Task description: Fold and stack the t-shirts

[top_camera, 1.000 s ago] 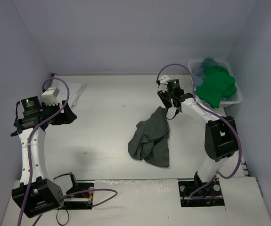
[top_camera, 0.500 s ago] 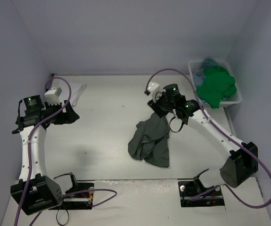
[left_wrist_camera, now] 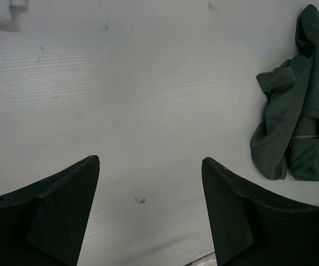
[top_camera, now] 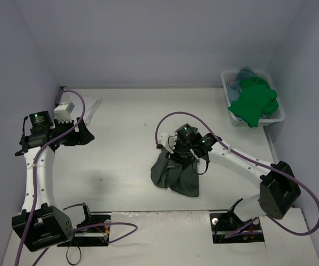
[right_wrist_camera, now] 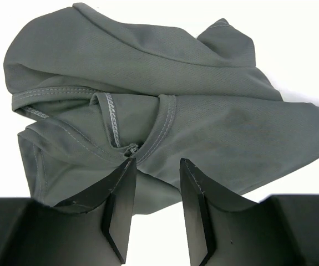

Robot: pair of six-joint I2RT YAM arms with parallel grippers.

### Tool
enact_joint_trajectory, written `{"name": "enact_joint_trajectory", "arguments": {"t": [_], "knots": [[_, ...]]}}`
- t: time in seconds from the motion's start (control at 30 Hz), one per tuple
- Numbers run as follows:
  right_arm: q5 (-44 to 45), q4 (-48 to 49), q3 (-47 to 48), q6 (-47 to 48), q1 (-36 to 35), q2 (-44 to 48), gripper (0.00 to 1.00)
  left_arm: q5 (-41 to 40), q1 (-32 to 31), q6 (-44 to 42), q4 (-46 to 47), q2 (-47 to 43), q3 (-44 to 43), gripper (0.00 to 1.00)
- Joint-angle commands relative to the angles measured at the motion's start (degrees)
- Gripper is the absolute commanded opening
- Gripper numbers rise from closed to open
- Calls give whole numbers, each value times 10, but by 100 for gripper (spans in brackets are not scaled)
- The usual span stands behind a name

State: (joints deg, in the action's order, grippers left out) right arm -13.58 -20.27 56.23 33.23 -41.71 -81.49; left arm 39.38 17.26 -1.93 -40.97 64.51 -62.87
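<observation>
- Right gripper point(right_wrist_camera: 156, 162): jaws part-closed and narrower than a second ago, a gap still between them. The tips are above the cloth, near a stitched fold, and nothing is pinched yet.
- Right arm: it has swung away from the basket point(top_camera: 278, 116) to mid-table and is now over the far end of the heap.
- Dark grey t-shirt point(right_wrist_camera: 165, 111): crumpled and unfolded at mid-table. I judge a pick-up for spreading is starting.
- Left gripper point(left_wrist_camera: 151, 160): jaws wide and empty, over bare table at the left, unchanged.
- Green t-shirt point(top_camera: 253, 102): heaped in the basket at the far right, untouched, with teal-blue cloth point(top_camera: 246, 74) behind it.
</observation>
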Motion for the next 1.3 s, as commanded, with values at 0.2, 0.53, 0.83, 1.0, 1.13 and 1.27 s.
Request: {"name": "enact_joint_trajectory", "arguments": {"t": [0.2, 0.53, 0.83, 1.0, 1.13, 1.27], "knots": [[10, 24, -8, 10, -5, -6, 34, 5, -4, -8, 12, -3, -37, 69], [-7, 23, -15, 10, -11, -19, 34, 4, -4, -9, 12, -4, -35, 69], [-14, 21, -33, 7, -20, -14, 34, 4, -4, -9, 12, -3, -36, 69], [-14, 22, -45, 7, -21, -13, 34, 5, -3, -8, 10, -2, -38, 69], [-7, 29, -46, 8, -21, -16, 34, 5, -4, -7, 7, -2, -39, 69], [-2, 37, -45, 6, -21, -22, 33, 4, -3, -8, 9, -5, -37, 69]]}}
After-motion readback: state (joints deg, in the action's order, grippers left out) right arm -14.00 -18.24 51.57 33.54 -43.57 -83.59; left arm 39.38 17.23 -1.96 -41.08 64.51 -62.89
